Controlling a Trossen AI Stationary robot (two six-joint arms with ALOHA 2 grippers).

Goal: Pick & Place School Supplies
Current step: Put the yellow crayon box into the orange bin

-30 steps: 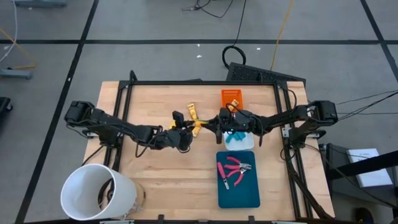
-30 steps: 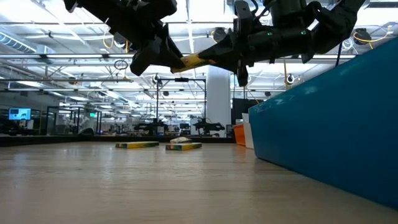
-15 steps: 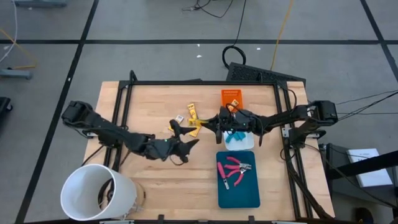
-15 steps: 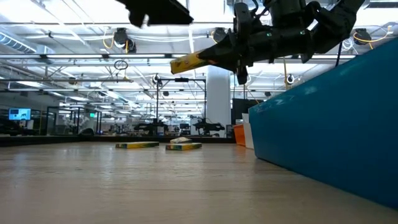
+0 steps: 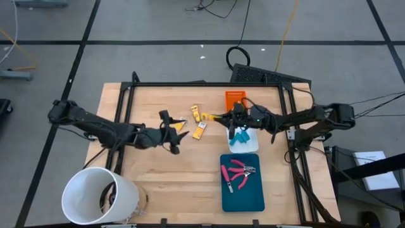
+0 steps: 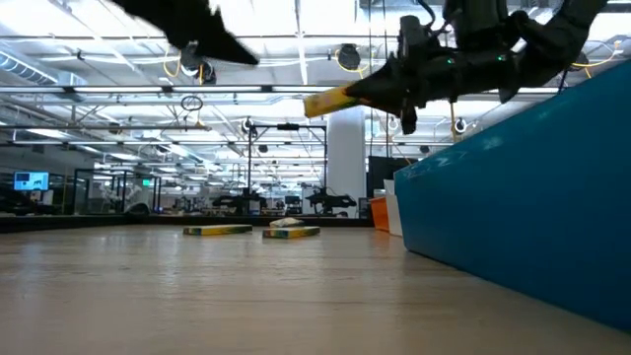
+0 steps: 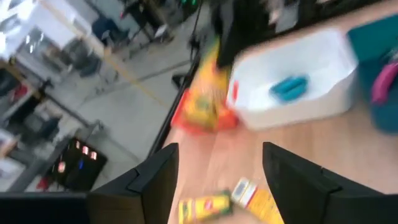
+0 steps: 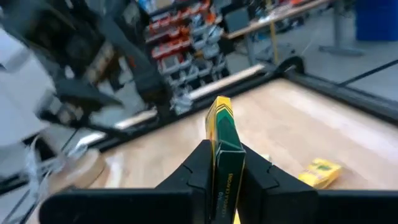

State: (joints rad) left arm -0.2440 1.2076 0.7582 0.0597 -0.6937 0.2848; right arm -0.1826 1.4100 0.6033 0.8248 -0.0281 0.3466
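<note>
My right gripper (image 5: 229,118) (image 8: 222,165) is shut on a yellow-and-green crayon box (image 5: 218,116) (image 6: 330,101), up in the air beside the white tray (image 5: 251,147). My left gripper (image 5: 172,131) (image 7: 221,186) is open and holds nothing, left of the boxes. Three more yellow boxes (image 5: 196,113) (image 5: 200,130) lie flat on the wood. Stubby light-blue pieces (image 5: 240,136) sit in the white tray. Pink-handled tools (image 5: 239,172) lie in the teal tray (image 5: 243,197). My right gripper pinches one end of the crayon box (image 8: 225,155) between its two fingers, which lie along the box. It comes roughly level from the table's right. The box is lifted clear, and its free end (image 6: 317,104) points toward the table's left.
An orange tray (image 5: 235,99) lies at the far edge behind the white tray. A big white bucket (image 5: 98,196) stands at the near left corner. Bare wood lies between the left gripper and the teal tray.
Both grippers were on the crayon box a second ago. My left gripper let go, opened and drew back toward the table's left. My right gripper kept the box and carried it a little toward the right and far edges, closer to the white tray.
</note>
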